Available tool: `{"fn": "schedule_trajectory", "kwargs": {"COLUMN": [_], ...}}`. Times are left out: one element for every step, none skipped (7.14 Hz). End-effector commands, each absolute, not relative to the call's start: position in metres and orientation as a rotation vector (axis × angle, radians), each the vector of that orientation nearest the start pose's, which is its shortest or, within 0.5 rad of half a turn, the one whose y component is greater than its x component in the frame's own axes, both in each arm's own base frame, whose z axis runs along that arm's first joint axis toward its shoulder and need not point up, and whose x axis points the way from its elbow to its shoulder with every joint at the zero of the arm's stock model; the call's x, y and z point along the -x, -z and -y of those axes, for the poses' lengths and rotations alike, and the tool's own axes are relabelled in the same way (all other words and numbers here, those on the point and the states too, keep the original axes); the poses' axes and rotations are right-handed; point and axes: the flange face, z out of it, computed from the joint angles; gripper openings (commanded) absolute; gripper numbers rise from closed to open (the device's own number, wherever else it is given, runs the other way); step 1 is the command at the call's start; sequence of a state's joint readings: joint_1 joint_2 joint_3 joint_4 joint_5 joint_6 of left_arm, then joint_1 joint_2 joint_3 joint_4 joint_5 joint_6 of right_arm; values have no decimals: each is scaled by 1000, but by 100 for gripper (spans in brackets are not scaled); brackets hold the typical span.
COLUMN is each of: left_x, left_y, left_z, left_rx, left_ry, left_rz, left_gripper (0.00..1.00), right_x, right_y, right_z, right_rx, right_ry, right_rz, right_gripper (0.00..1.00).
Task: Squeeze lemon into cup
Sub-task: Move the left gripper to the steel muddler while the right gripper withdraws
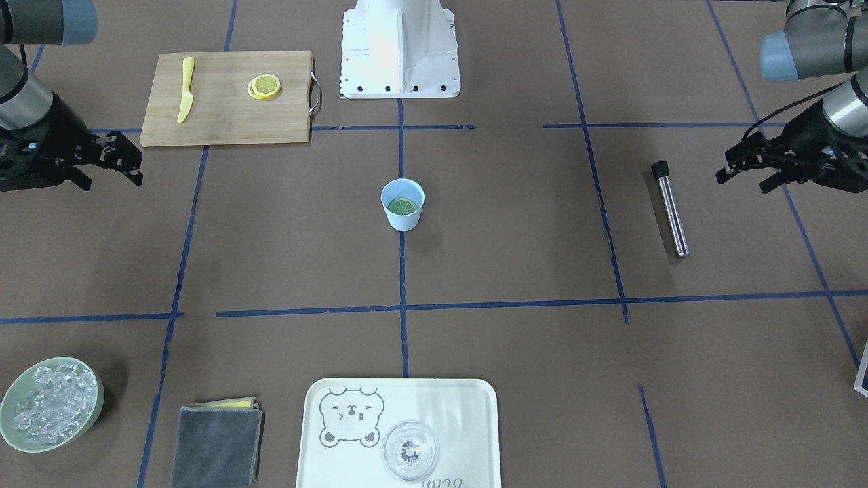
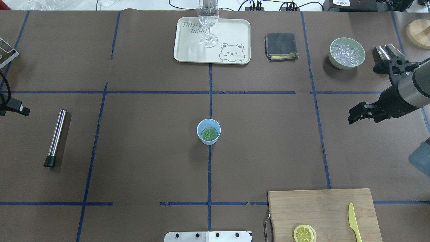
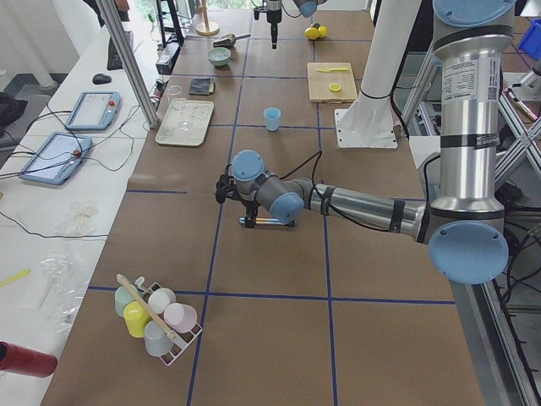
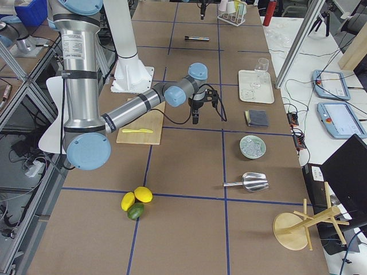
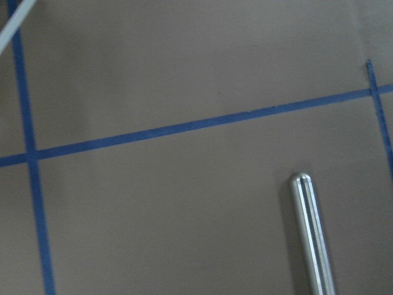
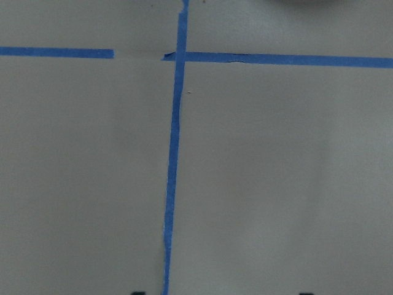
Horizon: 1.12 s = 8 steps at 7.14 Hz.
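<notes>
The light-blue cup (image 1: 403, 221) stands upright at the table's centre on a blue tape line; it also shows in the overhead view (image 2: 208, 122). A lime slice (image 1: 403, 205) lies flat inside it, looking greenish (image 2: 209, 134). My right gripper (image 1: 125, 161) hovers open and empty far to the cup's side, near the cutting board; it also shows in the overhead view (image 2: 355, 115). My left gripper (image 1: 742, 173) hovers open and empty at the opposite side, beside a steel rod. Both grippers are well away from the cup.
A wooden cutting board (image 1: 224, 115) holds a stacked pair of lemon slices (image 1: 264, 86) and a yellow knife (image 1: 185, 89). A steel rod (image 1: 670, 208) lies by the left gripper. A tray (image 1: 468, 407) with a clear glass (image 1: 409, 451), a grey cloth (image 1: 217, 444) and a bowl of ice (image 1: 51, 404) line the far edge.
</notes>
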<state>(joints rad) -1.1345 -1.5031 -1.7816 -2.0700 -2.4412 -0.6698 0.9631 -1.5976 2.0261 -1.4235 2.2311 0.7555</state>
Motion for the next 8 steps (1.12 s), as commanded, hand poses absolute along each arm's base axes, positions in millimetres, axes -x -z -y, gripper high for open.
{"fn": "schedule_trajectory", "kwargs": {"left_x": [-189,-217,-230,-249,-258,-277,-282,-282], "left_y": [-522,-518,-521,-527,-535,-546,-549,-556], "left_z": [454,463,469,477,484,493,497,497], "left_rx": [-71,-59,-51,-34,-46,-37,-31,-22], "left_ry": [-46,8,2,-9,1,-3,-8,-5], "left_rz": [-967,-935,-930,-919,-881,-855,-847,-839], "left_gripper": [100,100,99,98,96,95,91,89], "right_x": [184,176,174,171,170,170,170,171], "right_y": [-460,-467,-470,-474,-475,-476,-479,-479], "right_z": [424,422,421,418,416,416,416,417], "right_rx": [-33,-35,-35,-28,-20,-17,-15,-12], "right_ry": [81,86,90,87,93,94,99,99], "right_rz": [839,831,828,825,833,837,834,833], "right_gripper": [87,87,88,88,88,88,88,88]}}
